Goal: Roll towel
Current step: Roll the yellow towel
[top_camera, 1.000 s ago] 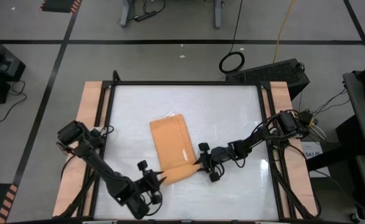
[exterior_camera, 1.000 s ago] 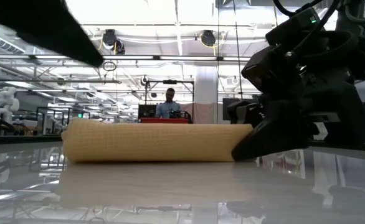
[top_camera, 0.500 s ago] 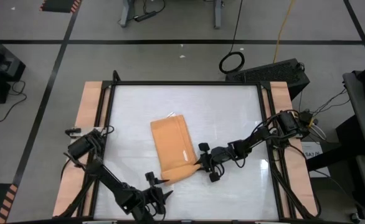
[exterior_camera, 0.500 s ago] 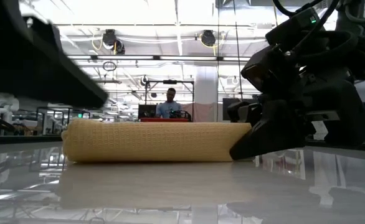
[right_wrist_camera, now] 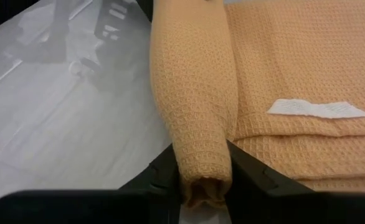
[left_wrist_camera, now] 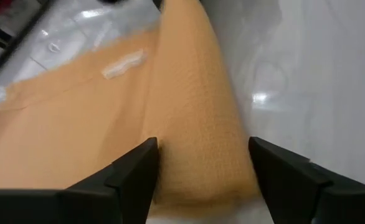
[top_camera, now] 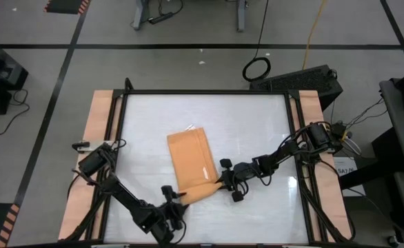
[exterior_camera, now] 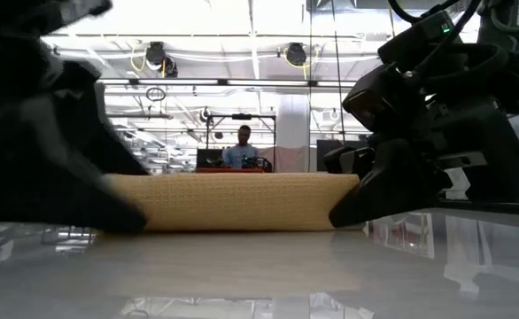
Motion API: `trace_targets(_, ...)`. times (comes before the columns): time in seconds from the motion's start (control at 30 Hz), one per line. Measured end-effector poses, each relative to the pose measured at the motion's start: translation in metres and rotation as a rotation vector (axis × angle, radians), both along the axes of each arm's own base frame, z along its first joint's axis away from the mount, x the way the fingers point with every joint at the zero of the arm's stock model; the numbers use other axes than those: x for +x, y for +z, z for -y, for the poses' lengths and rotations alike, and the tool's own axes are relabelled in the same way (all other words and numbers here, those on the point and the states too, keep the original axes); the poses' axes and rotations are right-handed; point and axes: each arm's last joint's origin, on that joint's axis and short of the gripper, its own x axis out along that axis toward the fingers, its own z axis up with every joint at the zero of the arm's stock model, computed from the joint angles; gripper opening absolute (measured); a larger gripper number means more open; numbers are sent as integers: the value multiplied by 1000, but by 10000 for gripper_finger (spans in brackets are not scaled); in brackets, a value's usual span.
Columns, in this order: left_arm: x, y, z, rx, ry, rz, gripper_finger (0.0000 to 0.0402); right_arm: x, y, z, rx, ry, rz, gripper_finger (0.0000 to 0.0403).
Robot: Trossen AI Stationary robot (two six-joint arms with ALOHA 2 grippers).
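Observation:
The orange-tan towel (top_camera: 188,157) lies flat on the white table, with its near end rolled into a tube (top_camera: 200,191). A white tag (right_wrist_camera: 319,109) sits on the flat part beside the roll. My right gripper (top_camera: 220,182) is shut on the roll's right end. My left gripper (left_wrist_camera: 201,163) is open and low at the roll's left end (left_wrist_camera: 201,180), one finger on each side. In the low view it hides that end (exterior_camera: 82,190). My right gripper pinches the roll's right end (right_wrist_camera: 201,177) between its two fingers (right_wrist_camera: 164,171), one on each side of the tube. It comes from the table's right, slanting down, along the roll. The roll rests on the table. My left gripper: I cannot tell whether its fingers touch the roll.
Wooden rails (top_camera: 95,138) and a black frame (top_camera: 205,91) border the table. Bare tabletop (top_camera: 147,131) lies to the left, right and far side of the towel. A person (exterior_camera: 242,146) stands far off in the room behind.
My left gripper has come down from above the table to the roll's left end, where it now covers that end in the low view. The towel and my right gripper have stayed where they were.

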Motion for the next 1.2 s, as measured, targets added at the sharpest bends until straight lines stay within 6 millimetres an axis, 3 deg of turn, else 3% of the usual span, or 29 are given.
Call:
trace_targets(0.17, 1, -2, -5, -60, 28, -41, 221, 0, 0, 0, 9, -6, -2, 88)
trace_targets(0.33, -1, -1, -8, -21, 46, -31, 151, 0, 2, 0, 15, -6, 3, 88)
trace_targets(0.63, -8, -1, -14, -60, 146, -11, 37, -2, 24, 3, 57, -33, 5, 93)
trace_targets(1.03, 6, 28, -29, -239, 201, -26, 39, -4, 27, 3, 10, -7, 16, 140)
trace_targets(1.2, 12, 28, -38, -298, 223, -80, 35, -2, 29, 2, 18, -9, 27, 142)
